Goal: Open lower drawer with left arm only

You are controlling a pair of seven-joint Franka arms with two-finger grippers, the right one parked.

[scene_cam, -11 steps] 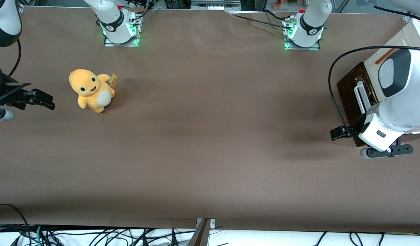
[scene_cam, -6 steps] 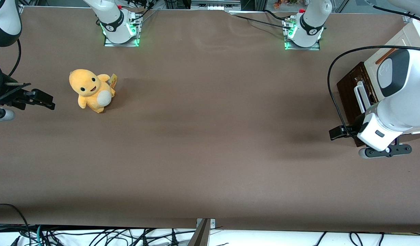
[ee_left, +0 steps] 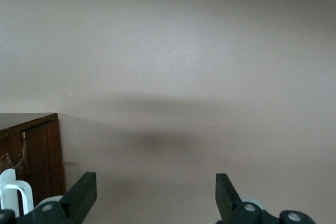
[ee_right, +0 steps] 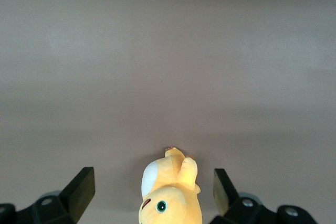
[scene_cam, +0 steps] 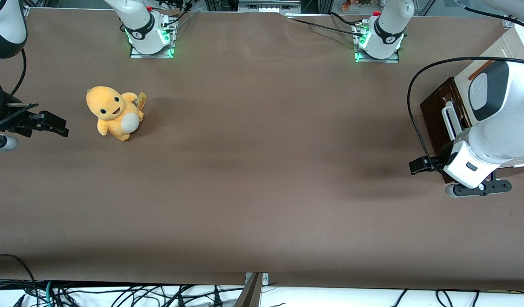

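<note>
Gripper (ee_left: pixel 152 198) at the working arm's end of the table, well above the brown table (scene_cam: pixel 262 170): fingers (ee_left: pixel 81 195) spread wide, holding nothing, touching nothing. Just beside it, farther from the front camera, the drawer (scene_cam: pixel 436 113), dark front with white handle (scene_cam: pixel 450 121). Left arm (scene_cam: pixel 492 123) above it. Plush (scene_cam: pixel 113 113) toward parked arm's end.

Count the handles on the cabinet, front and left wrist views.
2: a white loop handle on the lower drawer, near the open left end effector; an orange-brown bar handle on the cream panel above. More may be hidden.
</note>
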